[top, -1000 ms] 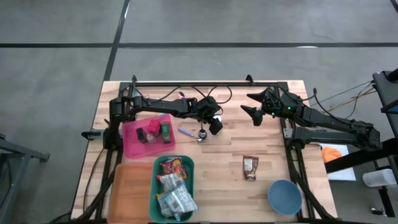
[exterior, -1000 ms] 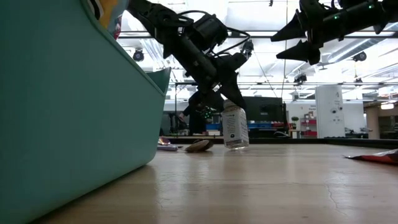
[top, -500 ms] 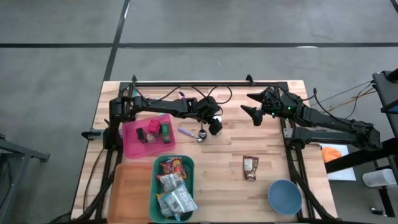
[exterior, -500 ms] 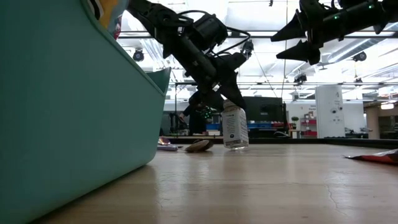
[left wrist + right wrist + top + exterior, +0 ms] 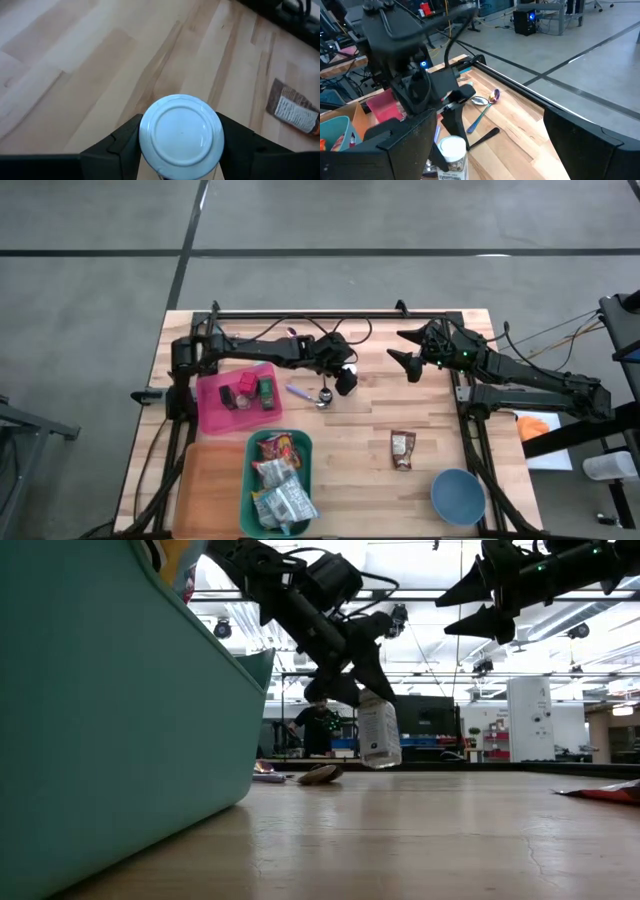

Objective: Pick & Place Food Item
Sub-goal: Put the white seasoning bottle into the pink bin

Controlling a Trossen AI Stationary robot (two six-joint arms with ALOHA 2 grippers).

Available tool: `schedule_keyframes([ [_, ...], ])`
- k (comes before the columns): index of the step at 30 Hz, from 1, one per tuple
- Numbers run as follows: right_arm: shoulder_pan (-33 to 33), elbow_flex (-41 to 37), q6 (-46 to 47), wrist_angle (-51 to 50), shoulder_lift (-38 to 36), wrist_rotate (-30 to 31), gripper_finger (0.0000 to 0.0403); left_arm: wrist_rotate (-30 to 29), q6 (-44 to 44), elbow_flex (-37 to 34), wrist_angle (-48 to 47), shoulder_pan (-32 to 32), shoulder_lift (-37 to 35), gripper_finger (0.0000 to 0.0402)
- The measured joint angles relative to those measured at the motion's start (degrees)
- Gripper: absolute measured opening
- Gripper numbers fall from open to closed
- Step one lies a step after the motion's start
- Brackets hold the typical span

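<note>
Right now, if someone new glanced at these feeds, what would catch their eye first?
Probably the left gripper holding a small white bottle tilted just above the middle of the table. Next, the teal bin stuffed with snack packets near the front-left, beside a pink tray. The right gripper hangs open, high over the back right.

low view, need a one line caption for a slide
Left gripper lifts a small white bottle clear of the wooden table, tilted, beside the teal bin.
</note>
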Motion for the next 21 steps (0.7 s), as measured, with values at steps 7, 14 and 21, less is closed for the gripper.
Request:
schedule_keyframes([
  [7, -0.02, 0.0, 0.0, 0.01, -0.02, 0.02, 0.0364, -2.07, 1.62, 0.0, -1.29, 0.2, -3.62, 0.0196],
  [14, 0.0, 0.0, 0.0, -0.17, -0.02, 0.02, 0.0364, -8.82, 1.37, 0.0, -10.32, 0.28, -10.84, 0.0196],
  [21, 0.01, 0.0, 0.0, -0.22, -0.02, 0.0, 0.0364, -18.72, -1.74, -0.01, -21.98, 0.26, -19.6, 0.0199],
])
